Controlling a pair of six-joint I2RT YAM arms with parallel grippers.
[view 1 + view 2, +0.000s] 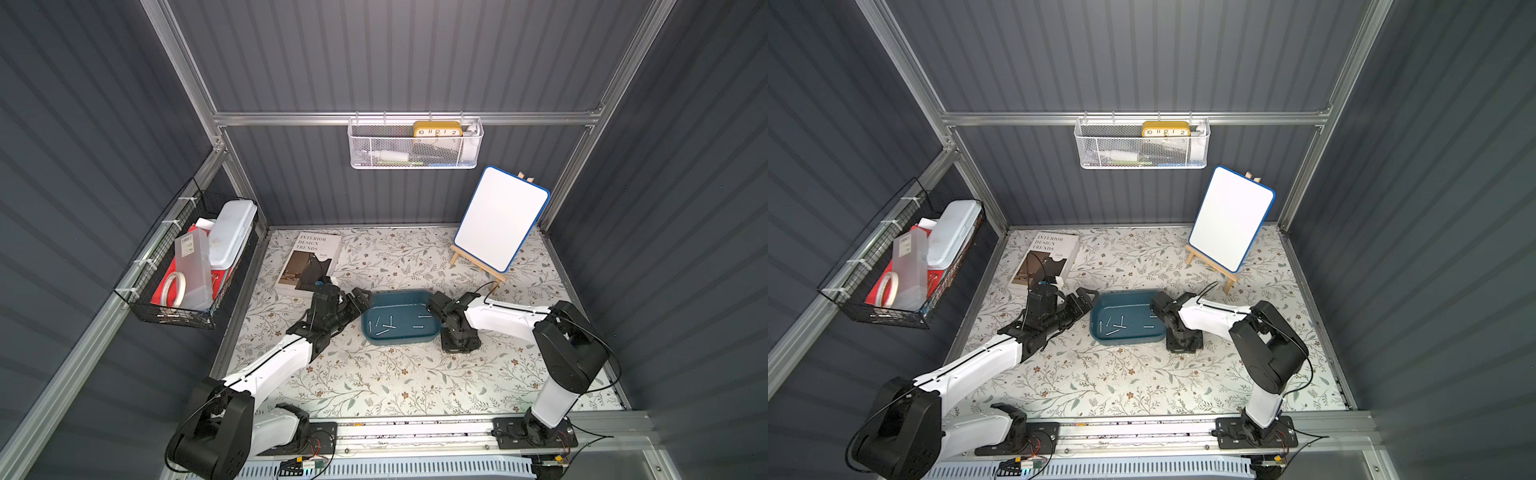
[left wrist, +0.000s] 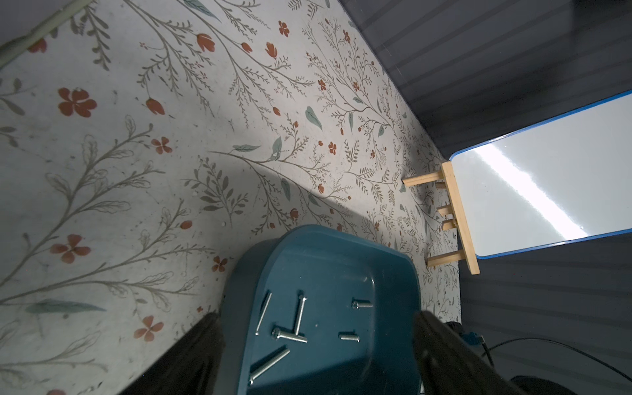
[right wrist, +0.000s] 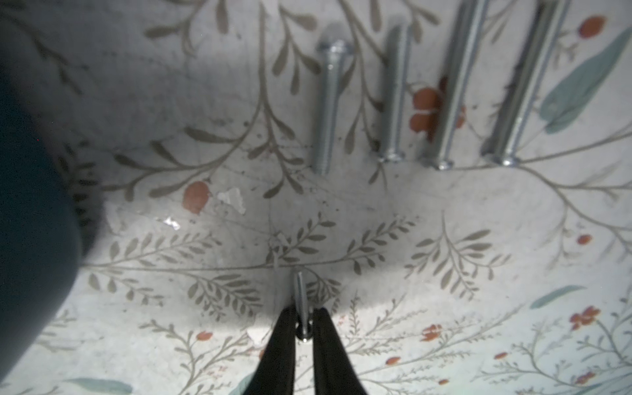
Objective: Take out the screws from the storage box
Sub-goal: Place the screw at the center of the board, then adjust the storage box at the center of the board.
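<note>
The teal-blue storage box (image 1: 399, 294) (image 1: 1125, 294) sits mid-table, and several silvery screws (image 1: 384, 330) (image 1: 1113, 329) (image 2: 290, 337) lie loose on its floor. My left gripper (image 1: 360, 305) (image 1: 1086, 301) (image 2: 316, 342) is open at the box's left end, its fingers in the air beside the back left corner. My right gripper (image 1: 459, 343) (image 1: 1183, 343) (image 3: 303, 318) points down at the table just right of the box, shut on one screw (image 3: 300, 294) whose tip is at the tabletop. Several more screws (image 3: 328, 102) lie side by side on the cloth ahead of it. The box wall (image 3: 27, 239) is close beside them.
A book (image 1: 309, 262) lies at the back left, near the left arm. A small whiteboard on a wooden easel (image 1: 500, 218) stands at the back right. A black wire basket (image 1: 187, 266) hangs on the left wall and a white mesh basket (image 1: 415, 145) on the back wall.
</note>
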